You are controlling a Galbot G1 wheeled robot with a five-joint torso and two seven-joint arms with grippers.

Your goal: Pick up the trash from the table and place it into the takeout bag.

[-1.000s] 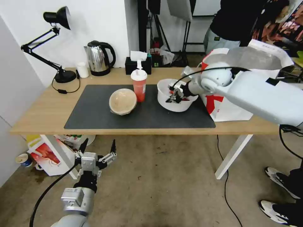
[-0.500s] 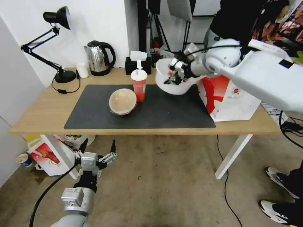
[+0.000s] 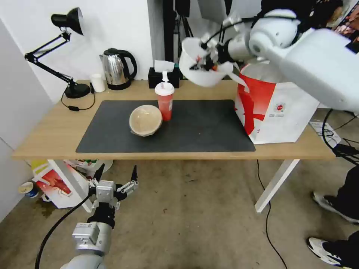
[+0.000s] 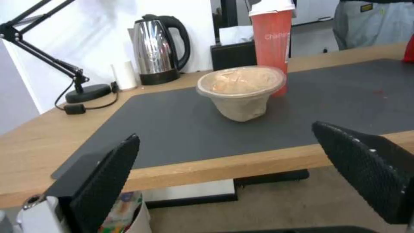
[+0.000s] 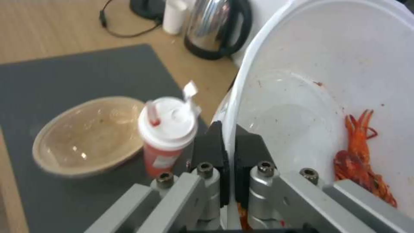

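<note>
The white bowl (image 3: 200, 73) is held up in the air by the right pincer (image 3: 205, 64), above the tabletop (image 3: 52, 130) and just beside the open top of the takeout bag (image 3: 275, 112). In the right wrist view the pincer's two black pads (image 5: 215, 152) are seen pressed together on the bowl's rim, one pad outside and one inside. The bowl is tilted, and red crayfish scraps (image 5: 362, 161) are seen lying low inside it. It has not been put in the bag yet.

The red cup (image 3: 165, 98) with its white lid and the beige paper bowl (image 3: 145, 120) are left on the dark mat (image 3: 194, 130), touching or almost touching each other. Nothing can be seen inside the bag from here.

The left pincer (image 3: 115, 180) is parked low, below the tabletop edge, with its fingers spread wide apart and nothing held.

So the job is judged to be at its first part: one piece of trash is lifted and nearly at the bag, and two pieces are left to be picked up.
</note>
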